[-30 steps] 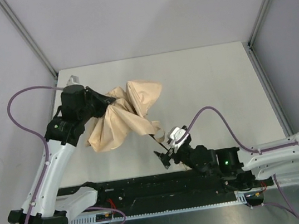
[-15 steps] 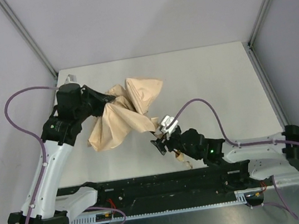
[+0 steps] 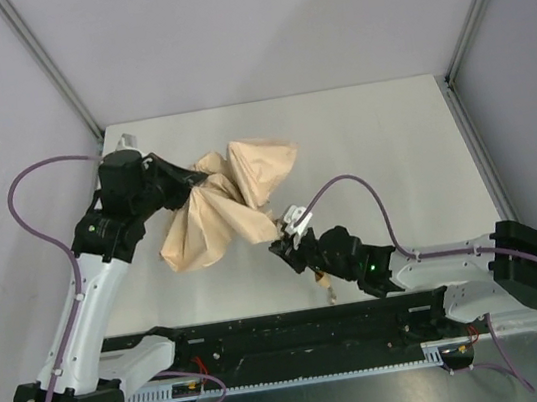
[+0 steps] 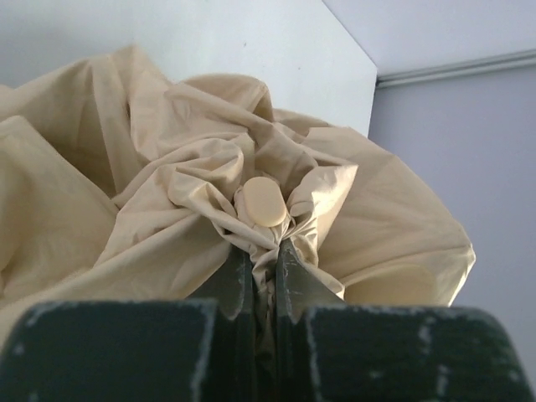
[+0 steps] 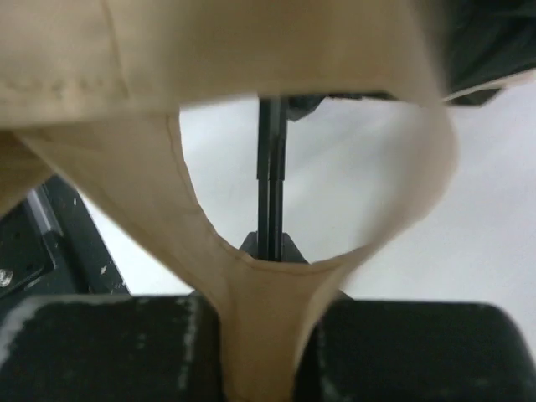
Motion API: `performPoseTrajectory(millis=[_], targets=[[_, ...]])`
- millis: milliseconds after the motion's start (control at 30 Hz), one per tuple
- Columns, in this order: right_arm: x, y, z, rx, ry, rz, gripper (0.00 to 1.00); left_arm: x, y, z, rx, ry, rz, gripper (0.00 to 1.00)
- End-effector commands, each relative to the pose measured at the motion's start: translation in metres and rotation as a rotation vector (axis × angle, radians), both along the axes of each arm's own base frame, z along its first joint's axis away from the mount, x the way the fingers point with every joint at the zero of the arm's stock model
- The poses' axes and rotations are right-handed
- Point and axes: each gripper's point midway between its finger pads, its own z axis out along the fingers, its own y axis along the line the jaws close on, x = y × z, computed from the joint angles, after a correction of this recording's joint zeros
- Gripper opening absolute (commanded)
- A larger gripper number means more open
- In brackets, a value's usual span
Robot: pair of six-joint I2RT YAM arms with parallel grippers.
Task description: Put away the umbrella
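The umbrella point(image 3: 228, 202) is held half-collapsed above the white table, its beige canopy bunched at centre left. My left gripper point(image 3: 203, 178) is shut on the gathered fabric point(image 4: 167, 226) just below the round tan tip cap point(image 4: 264, 201). The thin black shaft point(image 5: 270, 167) runs out of the canopy toward the near edge. My right gripper point(image 3: 281, 248) is shut on that shaft right at the canopy's lower edge. In the right wrist view a tan strap point(image 5: 251, 335) loops down between the gripper's fingers. The tan handle point(image 3: 327, 281) shows just behind the right wrist.
The white table point(image 3: 381, 144) stretches to the right of the umbrella. A black rail point(image 3: 268, 334) runs along the near edge between the arm bases. Grey walls and metal frame posts point(image 3: 46, 62) close in the back and sides. Purple cables point(image 3: 37, 175) arc off both arms.
My right arm slid up and left along the shaft to the canopy's edge, and its jaws went from open to shut on the shaft. The left gripper kept its hold.
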Motion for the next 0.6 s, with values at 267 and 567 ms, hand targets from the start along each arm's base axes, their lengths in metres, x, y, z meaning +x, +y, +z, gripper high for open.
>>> performPoseTrajectory(millis=[267,567], targets=[[-0.009,-0.015,0.050,0.192,0.203,0.056,0.65,-0.006,-0.008,0.092,-0.022,-0.479,-0.139,0.00],[-0.060,-0.093,0.105,0.268,0.248,0.126,0.88,-0.024,-0.030,0.124,0.026,-0.779,-0.350,0.00]])
